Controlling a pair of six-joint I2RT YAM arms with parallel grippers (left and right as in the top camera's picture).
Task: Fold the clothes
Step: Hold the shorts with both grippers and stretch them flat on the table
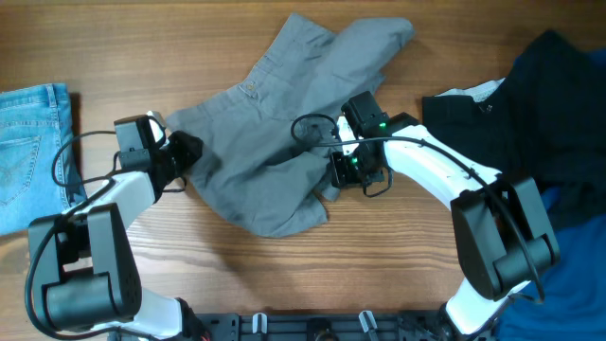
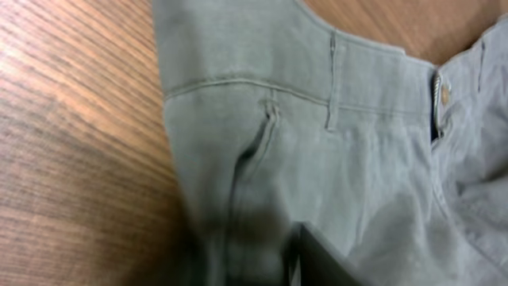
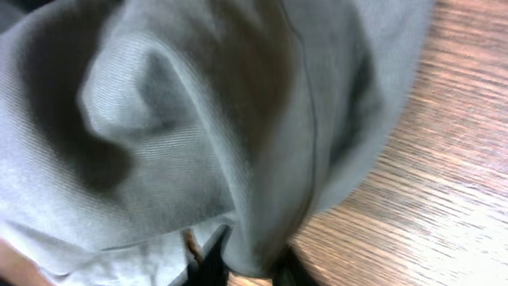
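Woodgrain table (image 1: 237, 275) carries grey shorts (image 1: 275, 142); your right gripper (image 3: 250, 268) is clamped on their fabric; your left gripper (image 1: 189, 150): cannot tell.

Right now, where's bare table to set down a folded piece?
The table is bare at the far left, between the denim and grey shorts, and at the near edge between the left arm and right arm. The right side is crowded by the black garment and blue garment.

garments=4 | grey shorts (image 1: 284, 133)=1, centre | light-blue denim garment (image 1: 33, 152)=1, left edge | black garment (image 1: 540, 104)=1, far right | royal-blue garment (image 1: 578, 270)=1, near right | arms=2: left arm (image 1: 109, 201), right arm (image 1: 436, 175) | grippers=2: left gripper (image 1: 189, 150), right gripper (image 1: 333, 178) | table (image 1: 170, 57)=1
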